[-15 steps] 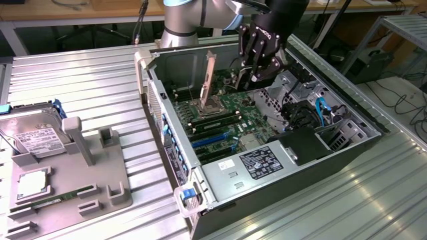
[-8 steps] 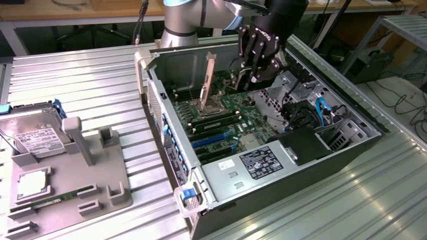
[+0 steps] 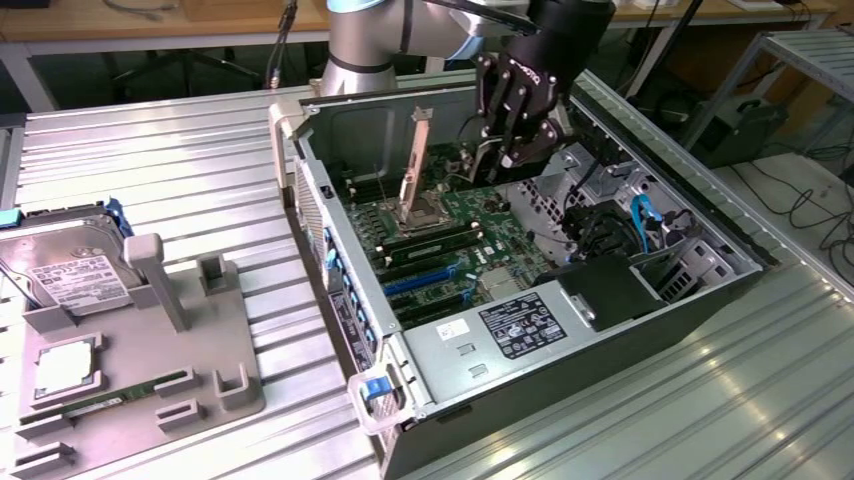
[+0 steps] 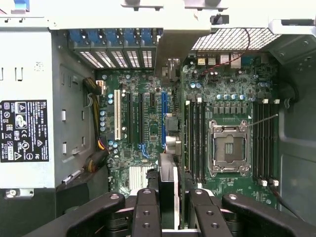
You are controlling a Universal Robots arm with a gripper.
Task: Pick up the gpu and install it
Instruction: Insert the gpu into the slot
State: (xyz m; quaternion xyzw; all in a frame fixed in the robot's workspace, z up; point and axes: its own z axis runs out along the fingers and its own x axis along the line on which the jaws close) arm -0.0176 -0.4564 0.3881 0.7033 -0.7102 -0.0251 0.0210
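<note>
**Card edge-on in the gripper, over the open case**

Hidden/unclear: in the wrist view the gpu point(image 4: 168, 182) shows edge-on, a thin dark slab with a pale strip along one side. Its fan face can't be made out, but its metal bracket shows at the end away from the fingers. The gripper point(image 4: 170, 200) is closed on it, with the fingers point(image 4: 146, 207) against both faces. The card hangs over the motherboard point(image 4: 133, 153) near the blue slot point(image 4: 163, 121). Whether its edge touches any slot can't be told. In the exterior view the gripper point(image 3: 514, 150) is over the far end of the PC case point(image 3: 561, 420), and its black fingers cover one end of the card.

Surface/room: the case lies open on its side on a ribbed metal table point(image 3: 174, 170). At the exterior view's left is a grey fixture point(image 3: 200, 340) with a hard drive point(image 3: 67, 275) and a green RAM stick point(image 3: 114, 400). Behind are wooden benches, with cables on the floor.

Writing: the black label point(image 4: 23, 131) on the silver cover has white print and marks too small to read. The hard drive's white label is equally illegible.
</note>
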